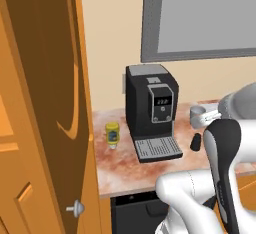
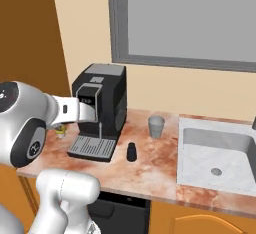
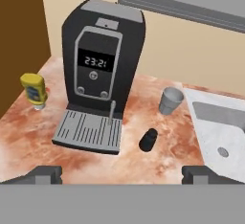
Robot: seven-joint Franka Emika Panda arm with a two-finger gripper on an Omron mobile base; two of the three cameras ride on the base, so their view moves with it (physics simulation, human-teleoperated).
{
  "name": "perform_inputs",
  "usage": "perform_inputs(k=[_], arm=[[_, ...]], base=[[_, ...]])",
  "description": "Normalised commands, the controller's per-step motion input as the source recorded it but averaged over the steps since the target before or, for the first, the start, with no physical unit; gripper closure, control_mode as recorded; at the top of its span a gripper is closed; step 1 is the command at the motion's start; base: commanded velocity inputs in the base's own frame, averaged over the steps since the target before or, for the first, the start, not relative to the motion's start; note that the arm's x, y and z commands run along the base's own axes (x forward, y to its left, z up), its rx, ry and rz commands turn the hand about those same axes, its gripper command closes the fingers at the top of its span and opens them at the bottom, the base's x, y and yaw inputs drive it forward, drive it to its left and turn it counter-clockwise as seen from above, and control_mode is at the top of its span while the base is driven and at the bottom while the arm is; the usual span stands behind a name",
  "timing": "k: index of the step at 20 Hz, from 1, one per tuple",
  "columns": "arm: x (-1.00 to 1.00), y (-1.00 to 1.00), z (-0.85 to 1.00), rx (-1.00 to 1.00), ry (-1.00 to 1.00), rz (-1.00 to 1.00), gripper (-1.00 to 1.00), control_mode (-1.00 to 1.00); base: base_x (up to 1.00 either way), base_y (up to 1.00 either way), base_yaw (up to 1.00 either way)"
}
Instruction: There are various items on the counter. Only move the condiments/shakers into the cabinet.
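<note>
While your gripper (image 3: 122,174) is hovering with fingers spread wide and empty, you are facing a yellow mustard bottle (image 3: 34,90) with a blue label, standing upright on the counter (image 3: 28,137) left of the coffee machine (image 3: 101,65); a small black shaker (image 3: 148,140) is sitting just right of its tray.

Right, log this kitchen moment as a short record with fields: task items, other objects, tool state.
mustard bottle: upright on the counter, left of the coffee machine
black shaker: on the counter, right of the machine's drip tray
grey cup: on the counter between machine and sink
cabinet door: open, at the counter's left end
tool: open, holding nothing, above the counter's front
</note>
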Motion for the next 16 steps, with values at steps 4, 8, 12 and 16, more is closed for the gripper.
perform_inputs(k=[4,8,12,16], arm=[[0.0,0.0,0.0,0.0,0.0,0.0,-1.0,1.0],[0.01,-0.97,-0.08,0.14,0.0,0.08,-1.0,-1.0],[0.12,-1.0,-0.2,0.22,0.0,0.23,-1.0,-1.0],[0.24,-0.96,-0.48,0.21,0.0,0.32,-1.0,-1.0]], base=[[0.09,-0.61,0.04],[0.0,0.0,0.0],[0.0,0.0,0.0],[0.0,0.0,0.0]])
